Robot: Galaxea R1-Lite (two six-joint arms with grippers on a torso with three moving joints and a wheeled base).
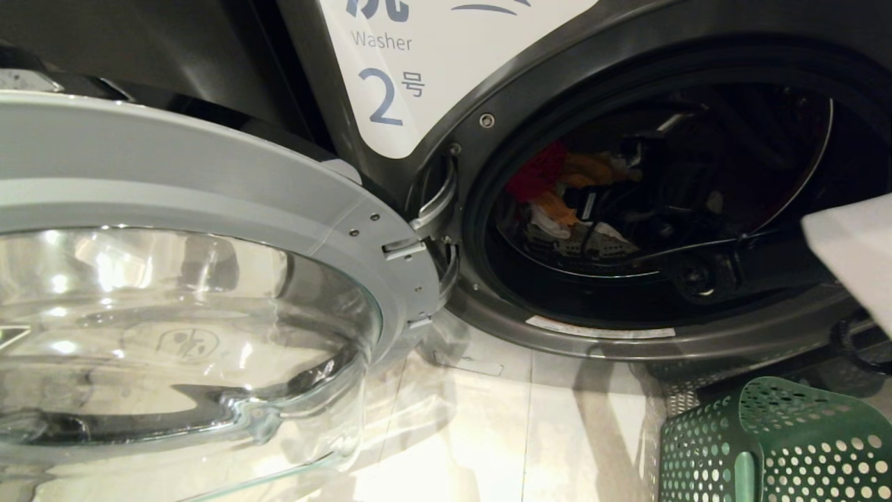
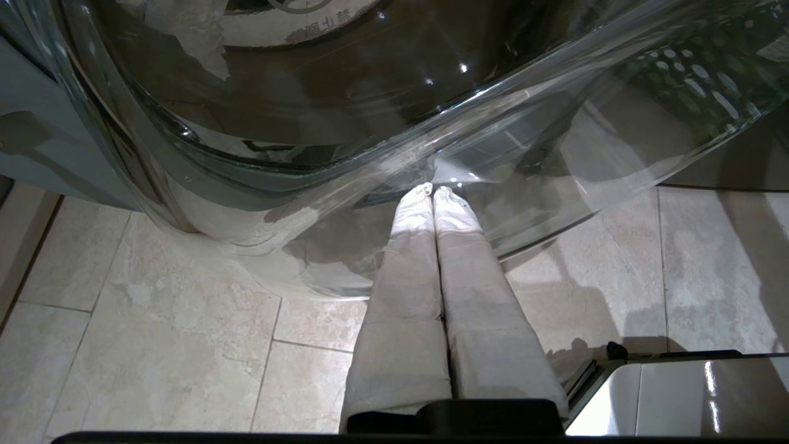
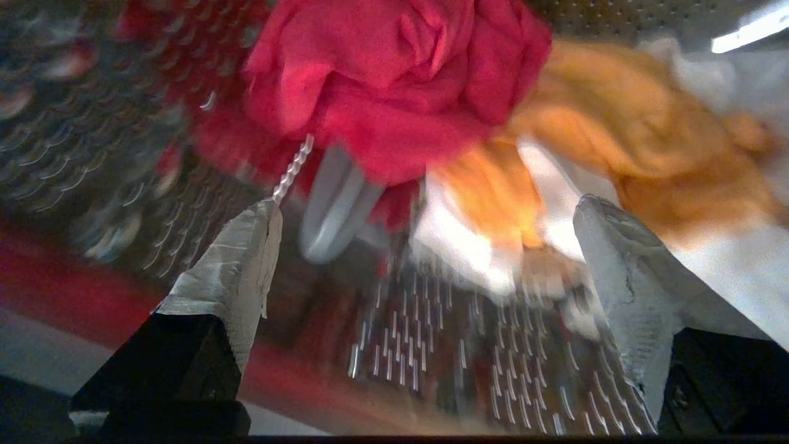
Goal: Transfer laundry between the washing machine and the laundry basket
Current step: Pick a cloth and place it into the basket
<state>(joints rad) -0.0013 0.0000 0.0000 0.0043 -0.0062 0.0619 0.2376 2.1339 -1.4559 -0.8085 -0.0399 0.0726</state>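
The washing machine (image 1: 536, 77), labelled 2, stands with its glass door (image 1: 209, 181) swung wide to the left. Laundry lies in the drum: a red-pink garment (image 1: 536, 171), an orange one (image 1: 589, 167) and a white one (image 1: 550, 223). My right arm (image 1: 669, 209) reaches into the drum. Its gripper (image 3: 431, 206) is open, fingers spread wide just short of the pile. The red-pink garment (image 3: 394, 80), the orange (image 3: 635, 123) and the white (image 3: 468, 240) lie ahead of it, and nothing is between the fingers. My left gripper (image 2: 431, 190) is shut and empty, low beside the door's glass bowl.
The green laundry basket (image 1: 766, 446) stands on the tiled floor at the lower right, below the drum opening. A grey drum paddle (image 3: 336, 203) juts out under the red-pink garment. The open door fills the left half of the head view.
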